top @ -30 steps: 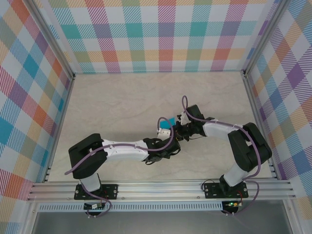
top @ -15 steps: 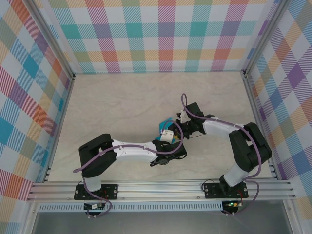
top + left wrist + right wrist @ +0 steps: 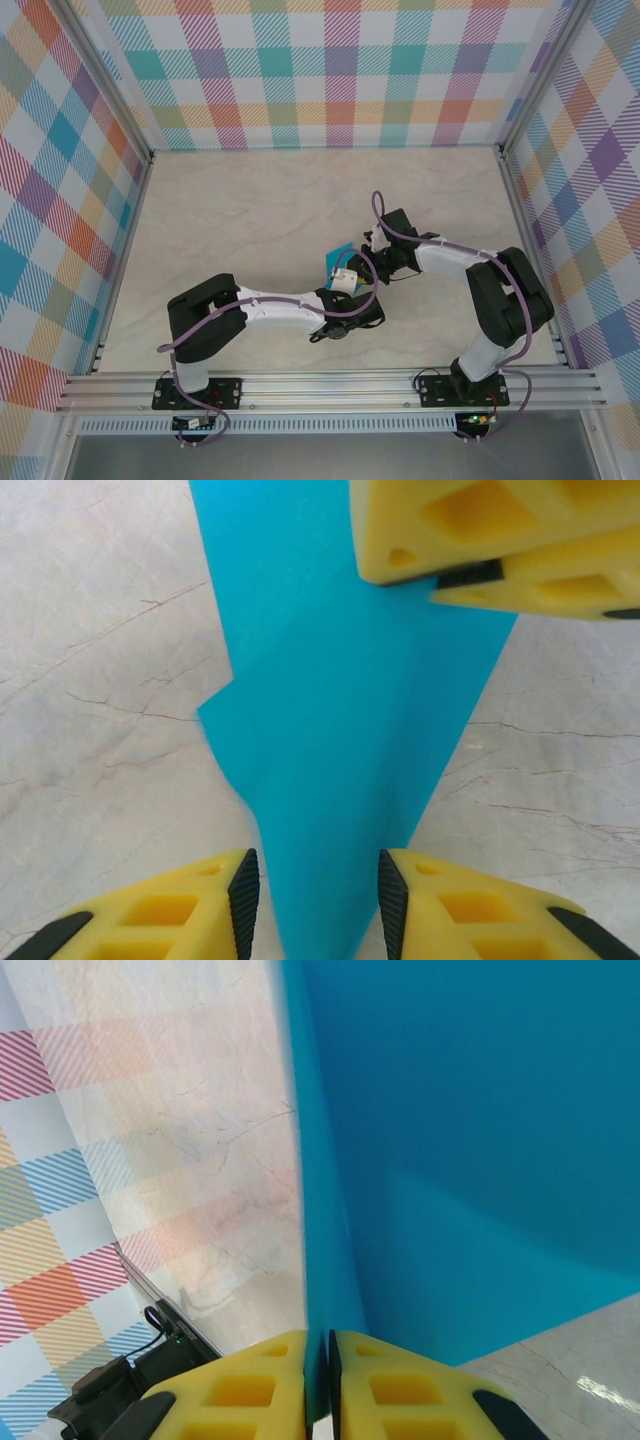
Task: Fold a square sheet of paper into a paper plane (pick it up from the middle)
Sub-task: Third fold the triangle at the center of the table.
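The teal-blue sheet is folded into a narrow tapering paper plane [image 3: 335, 258] with a centre crease, held above the table's middle. In the left wrist view the paper plane [image 3: 340, 730] runs from the top edge down between the jaws of my left gripper [image 3: 315, 872]. Those jaws are open, with a thin gap on each side of the paper. My right gripper [image 3: 440, 580] is shut on the paper's upper right edge. In the right wrist view my right gripper [image 3: 320, 1345] pinches a thin folded edge of the paper plane [image 3: 460, 1140]. From above, the left gripper [image 3: 345, 283] and right gripper [image 3: 372, 262] meet at the paper.
The pale marbled tabletop [image 3: 250, 210] is ringed by plaid walls and a metal frame [image 3: 330, 385] along the near edge. Both arms crowd together just right of the centre.
The left arm has drawn its elbow in and moved its wrist right, closer under the paper. The right arm and the paper have hardly moved.
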Tool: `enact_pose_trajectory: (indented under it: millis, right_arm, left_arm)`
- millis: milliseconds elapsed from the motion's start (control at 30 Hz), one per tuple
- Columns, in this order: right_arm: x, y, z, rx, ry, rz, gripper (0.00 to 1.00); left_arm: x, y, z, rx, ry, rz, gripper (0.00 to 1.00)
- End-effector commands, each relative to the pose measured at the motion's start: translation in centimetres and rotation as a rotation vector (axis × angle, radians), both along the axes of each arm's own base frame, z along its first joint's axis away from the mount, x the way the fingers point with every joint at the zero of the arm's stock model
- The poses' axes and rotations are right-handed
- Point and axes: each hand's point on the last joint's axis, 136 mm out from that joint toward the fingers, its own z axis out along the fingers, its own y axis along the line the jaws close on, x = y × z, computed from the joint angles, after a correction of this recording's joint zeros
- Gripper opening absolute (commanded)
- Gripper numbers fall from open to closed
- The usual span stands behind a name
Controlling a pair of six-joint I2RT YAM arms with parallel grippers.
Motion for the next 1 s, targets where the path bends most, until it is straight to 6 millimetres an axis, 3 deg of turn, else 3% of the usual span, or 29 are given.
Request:
enact_pose_trajectory:
  millis: [0,267,733,833,967]
  right_arm:
    - [0.7,0.3,0.7,0.020,-0.009,0.011,0.13]
    - [0.7,0.1,0.7,0.020,-0.009,0.007,0.10]
    - [0.5,-0.2,1.0,0.019,-0.010,0.008,0.14]
    - [0.5,-0.2,1.1,0.018,-0.013,0.009,0.14]
    - [0.6,-0.5,1.6,0.017,-0.020,0.004,0.19]
  left_arm:
    - [-0.6,-0.4,-0.8,0.004,0.019,-0.027,0.40]
    - [-0.4,0.1,-0.7,0.028,0.003,-0.004,0.37]
    - [0.1,1.7,-0.2,0.063,-0.037,0.065,0.12]
    - [0.2,2.1,0.3,0.058,-0.057,0.067,0.03]
    - [0.1,2.1,0.5,0.051,-0.054,0.038,0.00]
